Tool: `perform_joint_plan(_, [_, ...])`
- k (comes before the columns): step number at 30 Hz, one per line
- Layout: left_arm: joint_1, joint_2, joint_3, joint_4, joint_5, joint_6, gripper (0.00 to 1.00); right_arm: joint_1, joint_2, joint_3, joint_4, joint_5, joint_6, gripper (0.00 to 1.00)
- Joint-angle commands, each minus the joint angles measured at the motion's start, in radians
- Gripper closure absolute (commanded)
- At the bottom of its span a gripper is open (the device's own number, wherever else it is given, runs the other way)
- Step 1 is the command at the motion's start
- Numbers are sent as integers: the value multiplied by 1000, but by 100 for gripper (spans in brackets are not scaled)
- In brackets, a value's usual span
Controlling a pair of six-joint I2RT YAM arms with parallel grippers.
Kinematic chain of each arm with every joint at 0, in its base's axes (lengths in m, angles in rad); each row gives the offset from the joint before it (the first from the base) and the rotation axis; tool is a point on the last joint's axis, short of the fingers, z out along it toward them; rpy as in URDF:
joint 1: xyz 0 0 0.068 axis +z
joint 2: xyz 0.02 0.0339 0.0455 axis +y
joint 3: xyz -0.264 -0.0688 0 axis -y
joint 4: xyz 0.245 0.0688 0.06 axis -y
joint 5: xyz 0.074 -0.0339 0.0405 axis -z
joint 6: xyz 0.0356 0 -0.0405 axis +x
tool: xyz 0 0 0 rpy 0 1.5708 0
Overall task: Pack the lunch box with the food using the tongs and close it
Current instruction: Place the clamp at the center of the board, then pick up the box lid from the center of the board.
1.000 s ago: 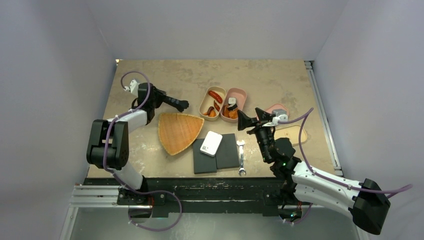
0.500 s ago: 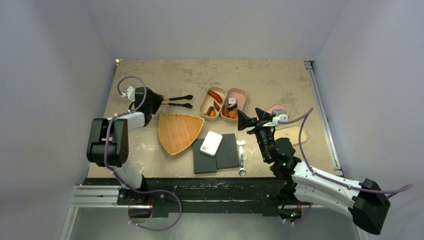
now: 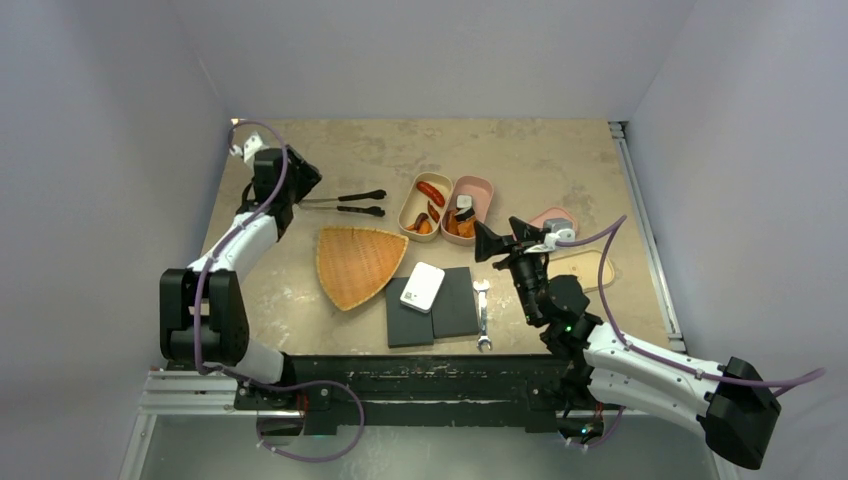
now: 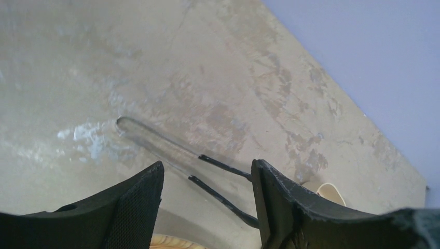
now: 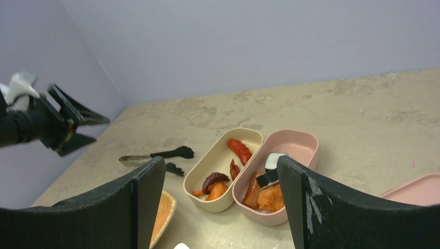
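Since a second ago, our left gripper [image 3: 303,185] has let go of the tongs [image 3: 345,203] and drawn back, away from the lunch box [image 3: 410,208]. Its jaws now stand apart with nothing between them. We see the tongs lying flat on the table [image 3: 560,160] just left of the box, black tips toward it, where they already lay half a second ago. Our right gripper [image 3: 492,241] has not moved: it hangs just on the near side of the box, jaws wide and empty. The food [image 3: 432,194] sits in both halves of the open box.
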Motion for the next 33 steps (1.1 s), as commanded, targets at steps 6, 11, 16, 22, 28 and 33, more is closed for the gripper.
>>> perform_joint_plan(6, [-196,-44,280,-271,88,491,38,-21,-19,44,-146,15,188,15])
perform_joint_plan(11, [-257,-92,267,-275,213,556,38,-98,-52,108,-408,15,352,13])
perform_joint_plan(16, [-258,-173,154,-264,137,640,38,-289,-77,132,-571,-106,469,12])
perform_joint_plan(22, [-261,-240,121,-254,179,648,38,-566,64,182,-620,-366,539,21])
perform_joint_plan(28, [-261,-329,99,-248,108,681,38,-827,256,272,-648,-524,519,27])
perform_joint_plan(33, [-266,-332,103,-247,148,663,38,-924,389,357,-708,-551,457,34])
